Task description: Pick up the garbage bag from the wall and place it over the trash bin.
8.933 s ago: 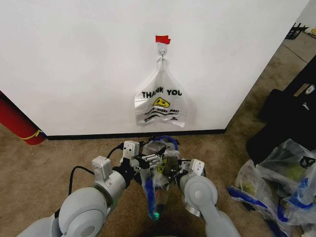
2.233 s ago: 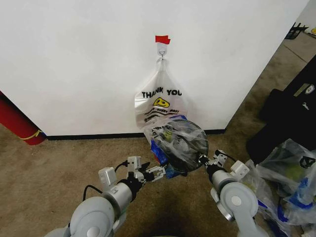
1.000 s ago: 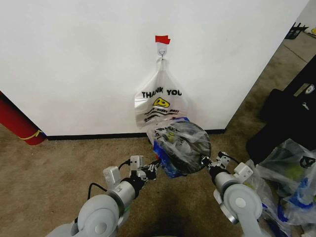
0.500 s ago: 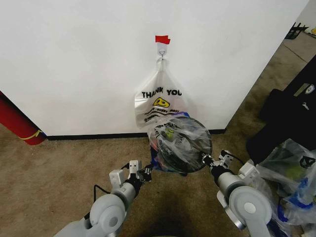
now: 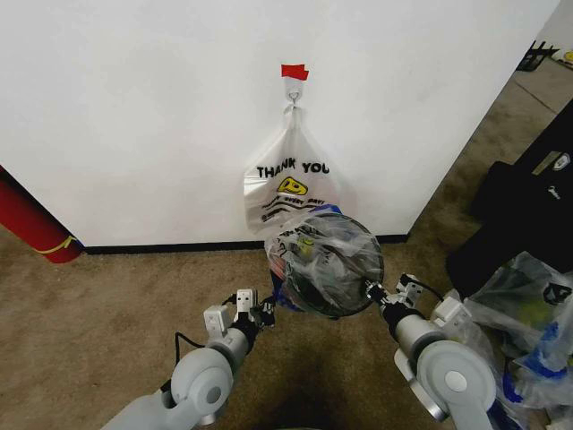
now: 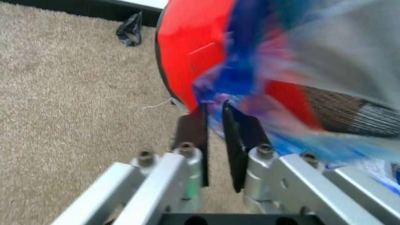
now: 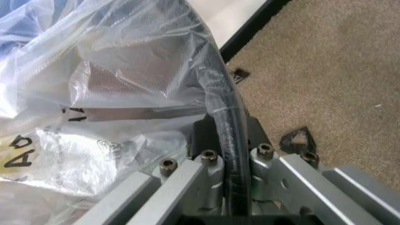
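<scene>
Bag (image 5: 315,251) stretched over bin (image 5: 345,269): with right end effector (image 5: 374,293) clamped on rim, left end effector (image 5: 266,311), slightly open beside blue film, should pull hem evenly down.

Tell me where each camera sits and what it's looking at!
Head view: high on the robot, looking down at the wall, trash bin, both arms.
Left wrist view: on the left arm, facing its left gripper slightly open beside the garbage bag.
Right wrist view: on the right arm, facing its right gripper clamping the bin's rim.
All three share the bagged bin.
</scene>
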Motion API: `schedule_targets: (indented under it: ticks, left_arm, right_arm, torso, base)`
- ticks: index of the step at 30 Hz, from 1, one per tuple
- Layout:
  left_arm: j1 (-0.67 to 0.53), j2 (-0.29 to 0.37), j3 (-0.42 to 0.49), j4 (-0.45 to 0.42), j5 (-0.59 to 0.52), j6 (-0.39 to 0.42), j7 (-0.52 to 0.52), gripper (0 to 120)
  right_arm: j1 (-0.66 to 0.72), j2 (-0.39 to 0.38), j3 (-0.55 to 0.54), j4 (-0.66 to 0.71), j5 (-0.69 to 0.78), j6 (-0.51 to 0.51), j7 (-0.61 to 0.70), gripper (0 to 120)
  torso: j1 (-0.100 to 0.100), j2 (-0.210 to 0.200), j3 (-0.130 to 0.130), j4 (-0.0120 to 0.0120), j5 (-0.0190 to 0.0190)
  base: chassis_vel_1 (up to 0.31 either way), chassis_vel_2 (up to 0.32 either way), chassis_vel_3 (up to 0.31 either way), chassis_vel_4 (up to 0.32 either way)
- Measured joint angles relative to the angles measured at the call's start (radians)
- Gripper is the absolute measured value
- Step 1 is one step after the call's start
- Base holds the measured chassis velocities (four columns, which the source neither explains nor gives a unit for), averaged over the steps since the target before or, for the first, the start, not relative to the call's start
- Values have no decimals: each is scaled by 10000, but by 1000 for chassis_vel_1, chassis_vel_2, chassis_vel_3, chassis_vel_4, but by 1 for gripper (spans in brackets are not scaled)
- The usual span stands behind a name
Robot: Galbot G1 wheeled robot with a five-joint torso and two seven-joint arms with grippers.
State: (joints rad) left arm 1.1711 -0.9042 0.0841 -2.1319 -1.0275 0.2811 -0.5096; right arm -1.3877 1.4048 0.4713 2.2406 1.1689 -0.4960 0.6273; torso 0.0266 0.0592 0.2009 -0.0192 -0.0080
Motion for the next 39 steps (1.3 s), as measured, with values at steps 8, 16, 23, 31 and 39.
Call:
schedule_targets:
  ticks: [8, 16, 23, 31, 39]
  left_arm:
    - [832, 574, -414, -1156, 610, 26, 164, 45]
    - [1365, 1135, -1837, -2028, 364, -520, 450, 70]
    - [497, 1220, -2564, -2142, -1101, -537, 748, 95]
    - [-2521, 1191, -1446, -628, -3223, 518, 1579, 100]
    - [-4548, 1051, -351, 831, -4016, 1031, 1987, 100]
  right_arm:
    - [162, -152, -99, -619, -441, 87, -343, 0]
    - [-60, -970, -244, -1051, -2025, 433, -2018, 0]
    - [-120, -2312, -251, -1622, -3245, 1424, -4314, 0]
    - [-221, -3219, -476, -2216, -4583, 3151, -6592, 0]
    - [-320, -3562, -291, -2472, -4751, 3663, -7501, 0]
  torso:
    - [0, 0, 0, -2, -1]
    - [0, 0, -1, -2, 1]
    - [0, 0, 0, -1, -2]
    - [0, -1, 1, -3, 0]
    - [2, -1, 1, -2, 2]
  base:
    - [0, 0, 0, 0]
    - [0, 0, 0, 0]
    - [0, 0, 0, 0]
    - [0, 0, 0, 0]
    - [0, 0, 0, 0]
